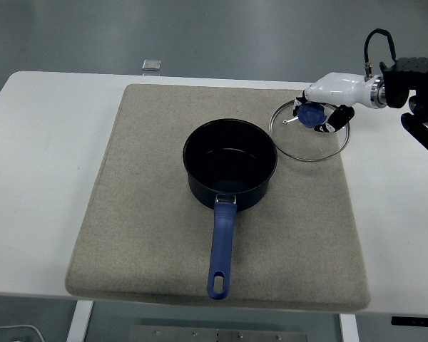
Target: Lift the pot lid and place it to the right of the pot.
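On the coarse beige mat (150, 235) a round dark saucepan (230, 167) with a blue handle stood uncovered, while to its right the right hand (328, 100) had its fingers (340, 115) clasping the glass lid (310, 135) by its blue knob (312, 114).

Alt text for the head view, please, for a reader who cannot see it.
The robot's right hand grips the blue knob of a glass pot lid at the back right of a beige mat. An open dark pot, blue handle toward the near edge, sits mid-mat on a white table.
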